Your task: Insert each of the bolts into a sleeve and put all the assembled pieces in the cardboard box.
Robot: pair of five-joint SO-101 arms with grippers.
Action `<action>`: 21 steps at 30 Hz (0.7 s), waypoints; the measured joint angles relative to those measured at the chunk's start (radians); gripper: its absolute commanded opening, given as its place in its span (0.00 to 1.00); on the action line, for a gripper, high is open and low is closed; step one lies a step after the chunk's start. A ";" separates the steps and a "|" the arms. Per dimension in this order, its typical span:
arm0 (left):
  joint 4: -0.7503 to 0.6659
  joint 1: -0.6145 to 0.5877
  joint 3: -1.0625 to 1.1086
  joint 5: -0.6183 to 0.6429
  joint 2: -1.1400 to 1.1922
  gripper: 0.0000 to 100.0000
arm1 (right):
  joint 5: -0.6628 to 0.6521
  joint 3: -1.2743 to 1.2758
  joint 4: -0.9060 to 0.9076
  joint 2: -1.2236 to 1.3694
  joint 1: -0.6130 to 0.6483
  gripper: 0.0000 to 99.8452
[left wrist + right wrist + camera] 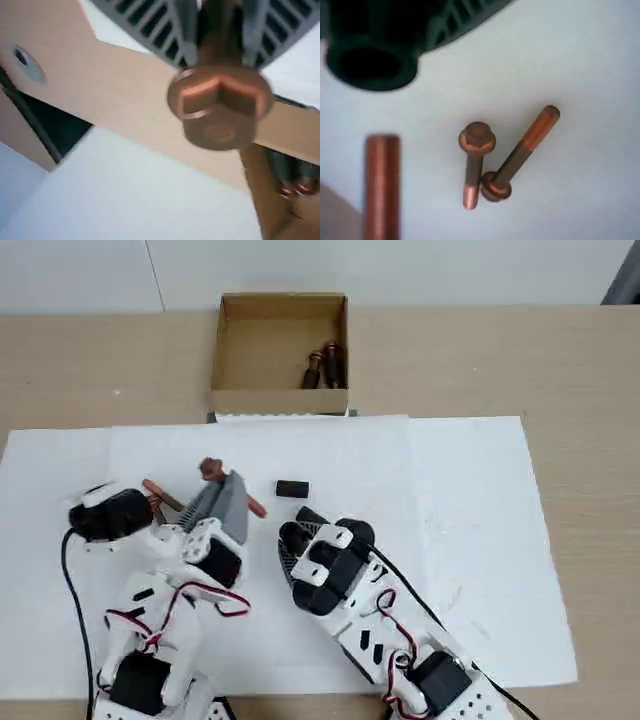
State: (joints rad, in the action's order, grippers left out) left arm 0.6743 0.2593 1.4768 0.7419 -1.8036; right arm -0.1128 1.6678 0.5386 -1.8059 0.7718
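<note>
The left tool [225, 483] pinches a bolt [220, 107] by its shank, head just past the tips. A black sleeve [291, 489] lies just ahead of the right tool [297, 526], whose grip I cannot tell.

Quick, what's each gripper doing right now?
Left gripper: closed, holding a bolt.
Right gripper: cannot be told; a black sleeve sits close by it.
</note>
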 measured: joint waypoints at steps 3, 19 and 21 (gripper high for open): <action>0.000 0.040 0.000 0.003 0.000 0.01 | 0.000 0.000 0.000 0.000 0.003 0.00; 0.000 0.064 -0.002 0.008 0.000 0.01 | 0.000 0.000 0.054 0.000 0.003 0.00; 0.000 0.087 -0.002 0.008 0.000 0.01 | 0.000 0.000 0.054 0.000 0.003 0.00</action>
State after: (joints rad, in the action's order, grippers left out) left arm 0.6743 0.3468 1.4753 0.7495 -1.8036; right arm -0.1128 1.6678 0.5923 -1.8059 0.7748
